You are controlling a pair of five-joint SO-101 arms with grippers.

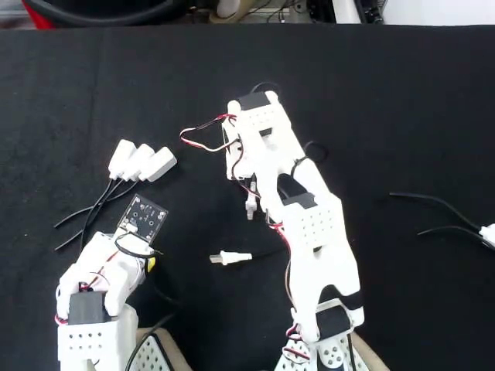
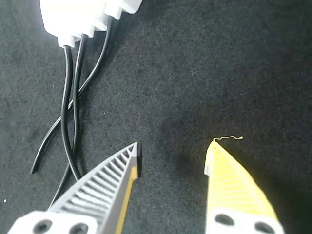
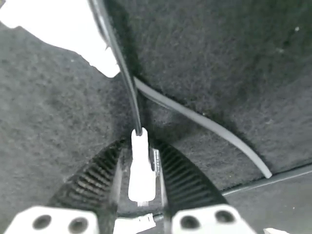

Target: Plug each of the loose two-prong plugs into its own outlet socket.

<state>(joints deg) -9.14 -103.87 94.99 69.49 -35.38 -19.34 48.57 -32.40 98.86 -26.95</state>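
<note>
The black, fuzzy cloth-covered tabletop (image 1: 402, 93) carries three white, boxy plastic outlet sockets (image 1: 141, 162). They sit packed side by side in its left half, about midway between the far and near edges. In the left wrist view the sockets (image 2: 83, 17) look stepped at the edges. Thin black cables (image 2: 65, 83) leave them and cross each other over the nap.

The left gripper (image 2: 173, 146) hangs on the near side of the sockets, its fingers spread wide with nothing between them. One is a grey ribbed finger (image 2: 105, 190), the other a yellow finger (image 2: 229, 180) with fine ridges.

The right gripper (image 3: 141, 146) has its dark ribbed fingers (image 3: 92, 185) clamped on a small white two-prong plug (image 3: 141, 170), with a black lead running from the plug's end. The high view places this plug (image 1: 250, 205) near the tabletop's middle.

A second white plug (image 1: 230, 257) lies loose and flat on the cloth, between the middle and the near edge.
</note>
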